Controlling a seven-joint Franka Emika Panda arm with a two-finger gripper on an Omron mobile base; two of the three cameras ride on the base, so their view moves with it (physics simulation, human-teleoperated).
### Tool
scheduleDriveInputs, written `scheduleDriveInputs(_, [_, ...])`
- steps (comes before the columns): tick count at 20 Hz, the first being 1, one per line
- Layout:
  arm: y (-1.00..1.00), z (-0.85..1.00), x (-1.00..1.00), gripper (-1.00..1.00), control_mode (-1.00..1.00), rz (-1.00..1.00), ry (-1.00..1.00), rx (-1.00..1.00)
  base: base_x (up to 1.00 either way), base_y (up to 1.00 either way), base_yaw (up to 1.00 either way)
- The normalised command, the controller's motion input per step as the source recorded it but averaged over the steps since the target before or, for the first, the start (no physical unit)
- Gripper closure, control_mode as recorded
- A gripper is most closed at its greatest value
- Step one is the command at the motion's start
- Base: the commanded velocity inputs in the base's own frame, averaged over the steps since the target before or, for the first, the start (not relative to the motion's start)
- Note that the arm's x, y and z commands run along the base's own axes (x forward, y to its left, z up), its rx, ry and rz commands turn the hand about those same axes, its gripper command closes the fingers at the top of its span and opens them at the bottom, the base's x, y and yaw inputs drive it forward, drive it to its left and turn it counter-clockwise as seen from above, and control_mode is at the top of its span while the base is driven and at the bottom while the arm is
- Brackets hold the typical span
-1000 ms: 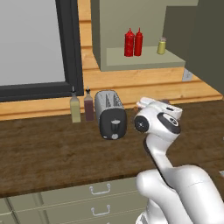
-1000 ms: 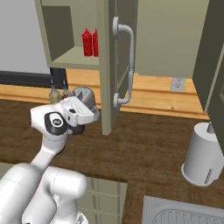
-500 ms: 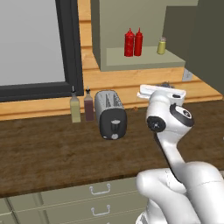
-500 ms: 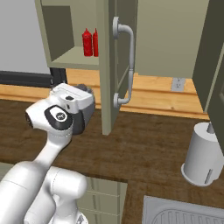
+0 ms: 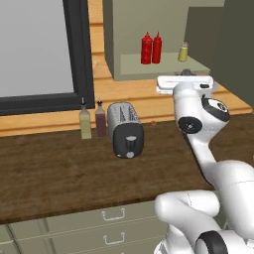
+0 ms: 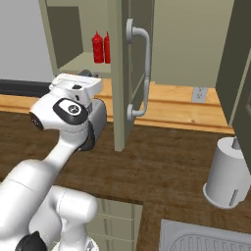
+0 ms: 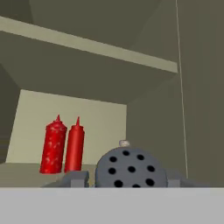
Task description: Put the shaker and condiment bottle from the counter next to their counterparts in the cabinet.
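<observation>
Between the fingers [image 7: 127, 183] — the shaker [image 7: 131, 168], facing the cabinet [image 7: 87, 74].

This is a rendered home kitchen. A long dark wood-grain counter [image 5: 59, 173] runs over pale grey-green drawers [image 5: 74, 233] with metal handles. Toward the counter's back edge stand a grey toaster [image 5: 126, 130] and two bottles with black spouts [image 5: 93, 119], below a dark-framed window [image 5: 39, 49]. An olive-khaki wall cabinet [image 5: 124, 39] hangs open above, its door [image 6: 128, 73] carrying a metal bar handle, with two red squeeze bottles [image 5: 151, 48] on its shelf. Near the counter's right end are a paper towel roll [image 6: 226, 172] and the corner of a steel sink [image 6: 206, 240].
</observation>
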Motion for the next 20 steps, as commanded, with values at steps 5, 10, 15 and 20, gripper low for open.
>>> scheduleDriveInputs(5, [0.25, 0.87, 0.0, 1.0, -1.0, 0.06, -0.01, -0.04, 0.0, 0.0, 0.0])
scheduleDriveInputs(10, [0.22, 0.77, -0.02, 1.0, -1.0, 0.0, 0.04, 0.0, 0.0, 0.0, 0.0])
scheduleDriveInputs(15, [0.25, 0.37, 0.03, 1.0, -1.0, 0.0, 0.15, 0.0, 0.0, 0.0, 0.0])
scheduleDriveInputs(20, [0.02, -0.03, 0.02, 1.0, -1.0, 0.0, 0.1, 0.01, 0.0, 0.0, 0.0])
